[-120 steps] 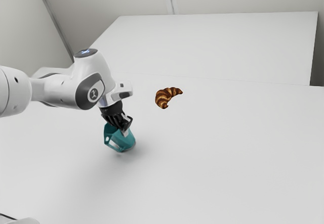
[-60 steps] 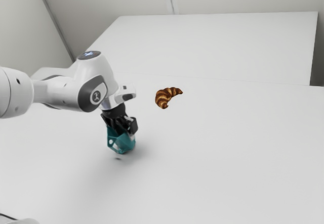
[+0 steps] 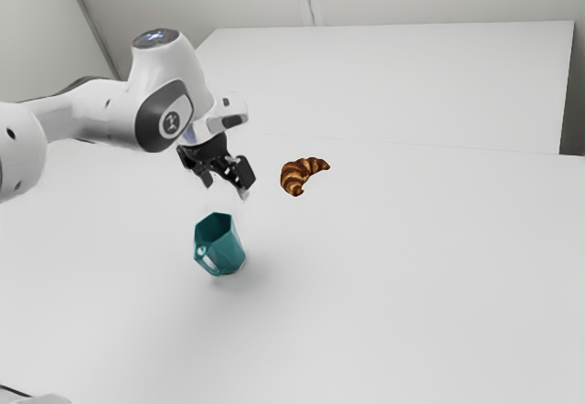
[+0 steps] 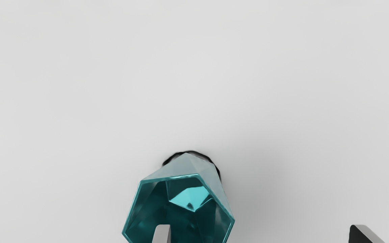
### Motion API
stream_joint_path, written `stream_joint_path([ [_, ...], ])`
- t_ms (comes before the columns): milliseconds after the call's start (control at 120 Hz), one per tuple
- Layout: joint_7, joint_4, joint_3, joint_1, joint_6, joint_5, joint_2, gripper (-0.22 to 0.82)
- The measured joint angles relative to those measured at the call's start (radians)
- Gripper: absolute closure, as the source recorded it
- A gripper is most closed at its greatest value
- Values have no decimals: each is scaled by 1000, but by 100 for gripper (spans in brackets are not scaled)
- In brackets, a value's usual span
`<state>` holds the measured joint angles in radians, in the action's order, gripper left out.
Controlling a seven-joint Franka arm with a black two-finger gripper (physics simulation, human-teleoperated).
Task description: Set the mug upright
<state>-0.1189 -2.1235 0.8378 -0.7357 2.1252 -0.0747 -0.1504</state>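
The mug (image 3: 219,245) stands on the worktop (image 3: 393,294) at the exterior view's left, with its mouth up and its base down, so it seems to be upright, as the task wants. Whether the base sits perfectly flat, I cannot tell. The end effector (image 3: 226,188) is above it, apart from the rim (image 3: 216,215), with its two fingers wide open and nothing held between them.

In my judgement, good work here means leaving the mug in peace. If the arm moves, it should rise straight, with the fingers kept wide, and avoid going down or sideways at low height, because a push on the rim could tip the mug over.

The exterior view gives the height: there is free space between fingertips and mug. It gives also the handle (image 3: 204,257), turned toward the left and near side, and the croissant (image 3: 303,175), well apart, to the right and farther. The wrist view looks into the mouth, down to the bright inner bottom (image 4: 191,198). There one finger (image 4: 162,233) overlaps the mouth, which alone could look like contact. A dark arc (image 4: 191,152) borders the mug's foot, maybe shadow.
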Motion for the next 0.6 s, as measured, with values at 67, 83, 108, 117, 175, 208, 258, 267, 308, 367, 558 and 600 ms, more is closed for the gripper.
stream_joint_path([
  [67,1,95,0,-4,-75,0,8,2],
  [83,1,115,0,-4,-92,0,8,2],
  [108,1,143,0,-2,-119,0,9,2],
  [117,1,151,0,-1,-128,0,9,2],
  [175,0,200,2,3,-183,0,9,1],
  [208,0,234,3,6,-214,0,12,1],
  [258,1,289,-3,13,-259,0,36,1],
  [267,1,297,-6,16,-266,0,42,1],
  [308,1,336,-65,76,-295,1,70,1],
  [367,2,370,-213,220,-332,2,87,1],
  [558,26,548,-615,641,-490,64,166,0],
  [600,33,558,-676,700,-513,71,169,0],
])
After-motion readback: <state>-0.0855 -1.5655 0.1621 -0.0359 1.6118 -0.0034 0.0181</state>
